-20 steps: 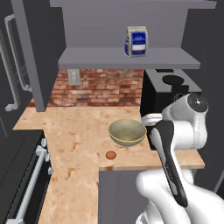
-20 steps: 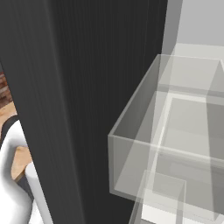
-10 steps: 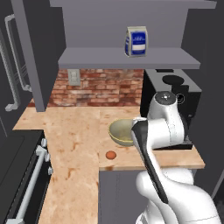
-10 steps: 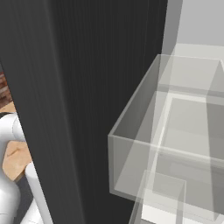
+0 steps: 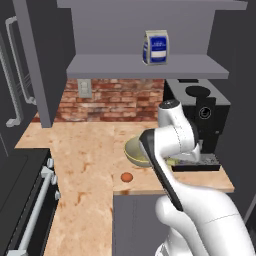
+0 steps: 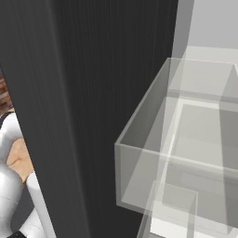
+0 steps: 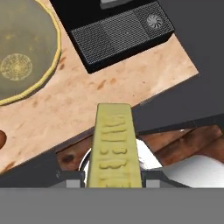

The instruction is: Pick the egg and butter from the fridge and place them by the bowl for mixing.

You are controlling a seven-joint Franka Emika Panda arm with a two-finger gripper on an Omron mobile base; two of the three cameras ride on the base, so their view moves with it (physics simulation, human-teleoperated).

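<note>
Marbled tan stone counter [image 5: 85, 155] with red brick backsplash [image 5: 112, 105] carries the round olive-beige bowl [image 5: 136, 152], small orange-brown egg [image 5: 127, 177] just beside it, black coffee machine [image 5: 200, 120]. Gripper [image 7: 114, 175] clamped on pale yellow rectangular butter block [image 7: 114, 146] above counter edge. Dark-grey fridge door [image 6: 93, 102], clear drawers [image 6: 186, 153].

Glossy smooth bowl [image 7: 19, 52], mottled stone-look counter [image 5: 85, 150], rough brick backsplash [image 5: 115, 100], clear glass fridge drawers [image 6: 186, 153], embossed matt butter [image 7: 114, 146]
</note>
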